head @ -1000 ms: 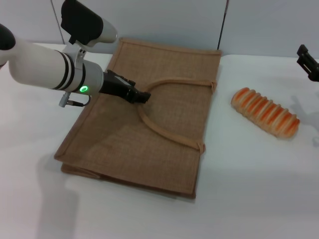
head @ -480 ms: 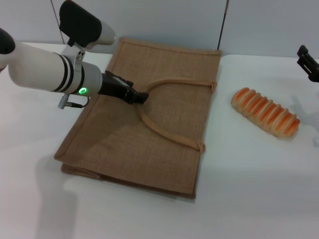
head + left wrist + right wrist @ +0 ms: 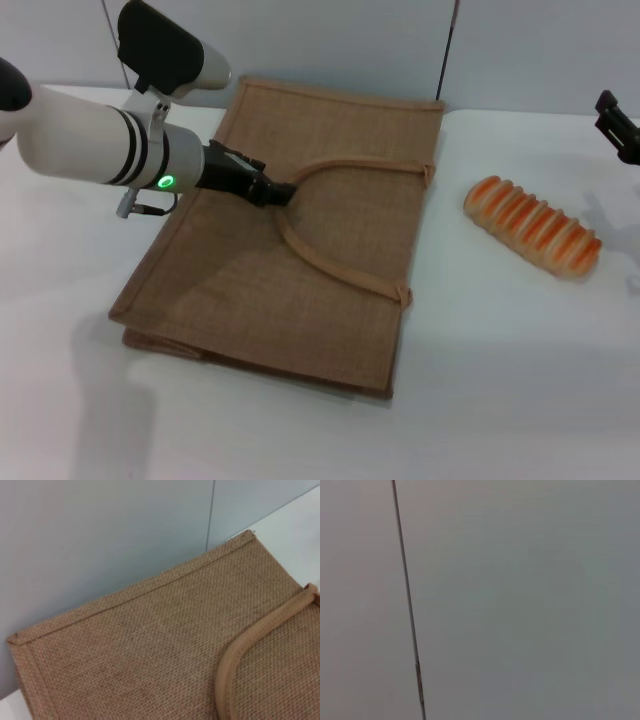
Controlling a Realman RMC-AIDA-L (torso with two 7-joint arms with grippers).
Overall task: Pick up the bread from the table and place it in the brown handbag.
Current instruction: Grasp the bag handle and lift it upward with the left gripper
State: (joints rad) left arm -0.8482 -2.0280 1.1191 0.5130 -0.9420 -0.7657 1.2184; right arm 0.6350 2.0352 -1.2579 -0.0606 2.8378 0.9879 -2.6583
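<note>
The left end effector (image 3: 280, 192) sits at the handle (image 3: 330, 215) of the flat brown handbag (image 3: 250, 300); its grip cannot be told. The bread (image 3: 532, 226) lies on the tabletop (image 3: 500, 380), well right. Lifting the handle straight up should open the bag cleanly.

right end effector (image 3: 620, 125) cut off at frame edge, left end effector (image 3: 278, 193) grip unclear

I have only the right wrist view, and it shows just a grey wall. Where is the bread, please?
Observer: The bread lies on the table, to the robot's right of the brown handbag, apart from it.
Operator: And the left gripper?
Observer: The left gripper is at the bend of the handle, over the flat bag.
Operator: And the right gripper?
Observer: The right gripper hangs at the head view's right edge, beyond the bread.
</note>
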